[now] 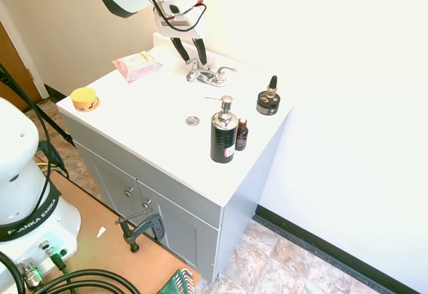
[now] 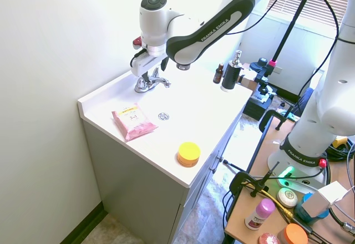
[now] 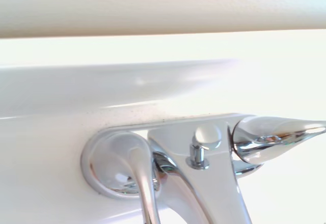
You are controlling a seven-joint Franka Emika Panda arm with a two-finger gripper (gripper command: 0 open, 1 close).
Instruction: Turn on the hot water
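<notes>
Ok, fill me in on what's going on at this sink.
A white Franka arm is working at the small chrome faucet at the back of the white vanity top. Its hand hangs just above the hot water lever, fingers pointing down at it. No water can be seen running from the spout. A black soap pump, a pink wipes pack and a yellow jar sit untouched on the counter.

Bathroom, white vanity (image 1: 167, 130), chrome faucet (image 1: 207, 75)
</notes>
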